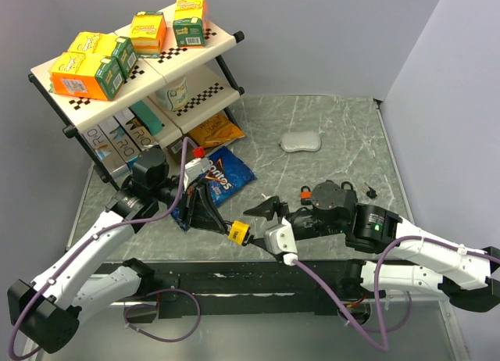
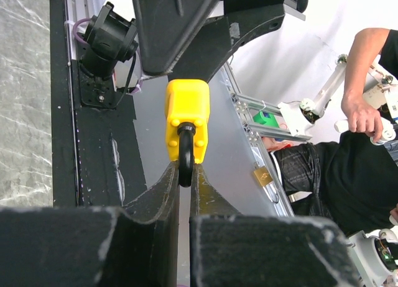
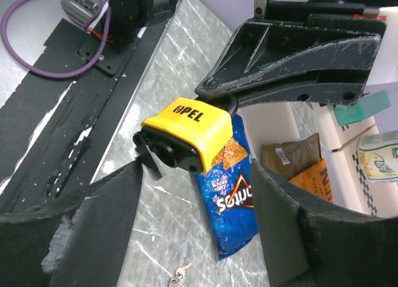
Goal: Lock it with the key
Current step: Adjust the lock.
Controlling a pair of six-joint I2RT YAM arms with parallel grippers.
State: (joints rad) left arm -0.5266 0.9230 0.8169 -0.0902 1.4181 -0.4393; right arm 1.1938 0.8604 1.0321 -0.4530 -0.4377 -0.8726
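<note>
My left gripper [image 1: 223,226] is shut on the black shackle [image 2: 185,168] of a yellow padlock [image 1: 237,233], held above the table's near edge; the padlock also shows in the left wrist view [image 2: 186,116]. My right gripper [image 1: 254,219] is open and empty just right of the padlock, with its fingers either side of it in the right wrist view [image 3: 196,175]. The padlock's black underside with a round keyhole [image 3: 171,151] faces it. The dark key bunch [image 1: 371,191] lies on the table behind the right arm. Two small silver keys [image 3: 179,276] lie on the marble below.
A blue Doritos bag [image 1: 226,176] lies behind the padlock. A two-tier rack [image 1: 195,56] with boxes stands at the back left, with snack bags [image 1: 212,131] under it. A grey pouch [image 1: 301,142] lies mid-back. A small orange padlock [image 1: 306,194] lies by the right wrist.
</note>
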